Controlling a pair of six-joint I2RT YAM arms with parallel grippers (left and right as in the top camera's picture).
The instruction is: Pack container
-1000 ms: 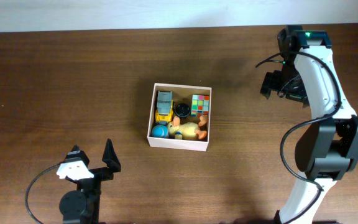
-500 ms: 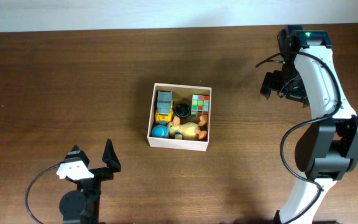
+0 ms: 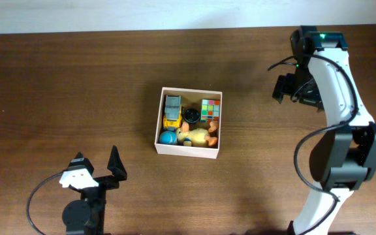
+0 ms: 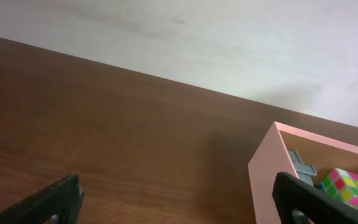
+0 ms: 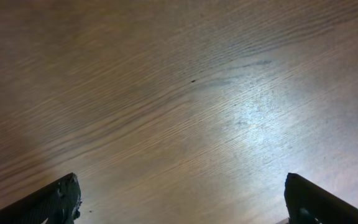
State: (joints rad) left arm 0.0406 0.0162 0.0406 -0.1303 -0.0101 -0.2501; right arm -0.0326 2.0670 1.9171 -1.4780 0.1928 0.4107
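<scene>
The container point(image 3: 188, 147), a square white-walled box, sits mid-table and holds a yellow toy truck point(image 3: 172, 112), a colourful puzzle cube point(image 3: 210, 109), a yellow duck point(image 3: 199, 136), a blue ball point(image 3: 168, 138) and a small black piece point(image 3: 191, 115). In the left wrist view its pale wall point(image 4: 266, 180) and the cube point(image 4: 350, 188) show at the right. My left gripper point(image 3: 96, 168) is open and empty near the front left, well short of the box. My right gripper point(image 3: 284, 88) is open and empty over bare wood at the far right.
The brown wooden table point(image 3: 64, 85) runs up to a white wall at the back point(image 4: 197, 37). The right arm point(image 3: 335, 85) reaches across the right side. A cable loops beside the left arm's base point(image 3: 41, 192).
</scene>
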